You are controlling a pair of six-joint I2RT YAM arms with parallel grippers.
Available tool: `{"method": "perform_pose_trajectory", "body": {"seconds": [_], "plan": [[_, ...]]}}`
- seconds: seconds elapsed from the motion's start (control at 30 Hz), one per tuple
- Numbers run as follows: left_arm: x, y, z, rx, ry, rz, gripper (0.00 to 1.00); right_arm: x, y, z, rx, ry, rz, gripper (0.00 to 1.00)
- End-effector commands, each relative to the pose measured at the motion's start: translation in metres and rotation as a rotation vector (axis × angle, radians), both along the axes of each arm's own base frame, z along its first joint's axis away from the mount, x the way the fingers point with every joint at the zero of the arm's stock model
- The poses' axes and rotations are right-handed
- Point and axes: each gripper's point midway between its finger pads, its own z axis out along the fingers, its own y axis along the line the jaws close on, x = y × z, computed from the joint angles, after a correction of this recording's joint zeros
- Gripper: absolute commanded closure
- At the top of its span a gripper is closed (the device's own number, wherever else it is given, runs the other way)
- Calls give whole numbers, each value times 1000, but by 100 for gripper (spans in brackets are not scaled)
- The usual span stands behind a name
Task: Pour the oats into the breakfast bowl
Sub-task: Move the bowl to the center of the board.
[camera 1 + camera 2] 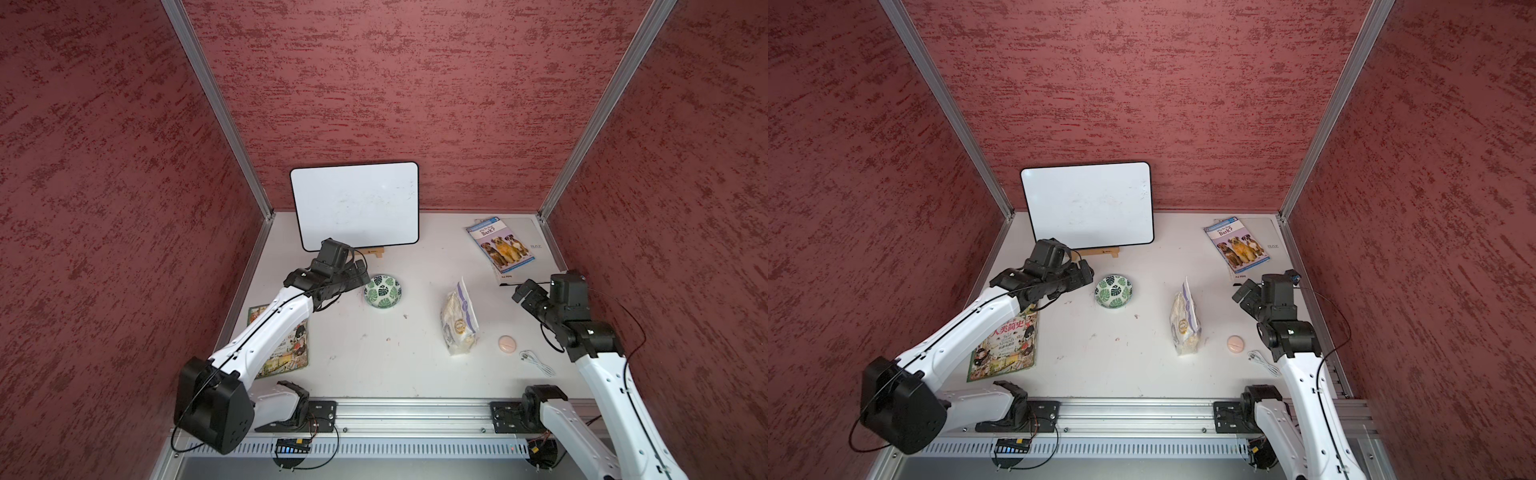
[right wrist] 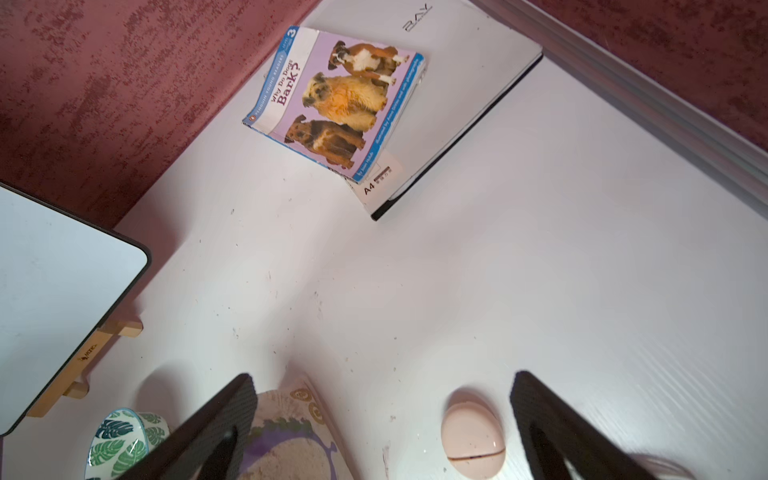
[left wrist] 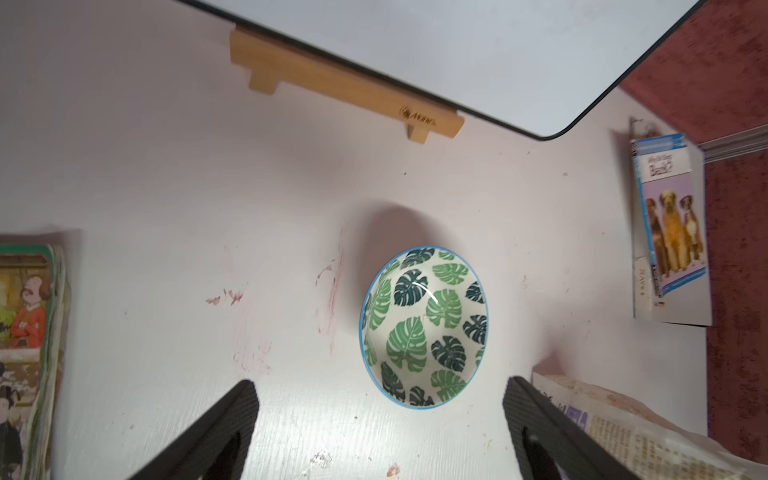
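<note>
A clear plastic bag of pale oats (image 1: 459, 320) stands upright between the leaf-patterned white bowl (image 1: 382, 291) and the right gripper (image 2: 382, 376), touching neither. That gripper and the left gripper (image 3: 379, 384) gape wide, empty. Soft, light, slippery, the bag likely wants pinching mid-body.

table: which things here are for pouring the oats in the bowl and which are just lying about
For the job: oats bag, bowl.

Lying about: whiteboard, dog book, white folder, magazine, pink disc, cable.
</note>
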Motion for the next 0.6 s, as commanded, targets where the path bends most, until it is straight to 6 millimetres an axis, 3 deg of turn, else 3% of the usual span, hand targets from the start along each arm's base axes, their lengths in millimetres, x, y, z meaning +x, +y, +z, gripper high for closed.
{"method": "perform_pose_trajectory", "body": {"seconds": [0.0,0.13,0.3,0.57], "plan": [[-3,-11,-16,-26,125,7,5,-25,12,-20,59,117,49,1],[8,-25,-32,-53,157,-14,6,-33,14,-28,66,147,63,1],[9,-39,-63,-38,251,-48,20,-35,21,-31,106,145,77,1],[6,-44,-91,-10,317,-28,35,-44,28,-28,144,124,92,1]]}}
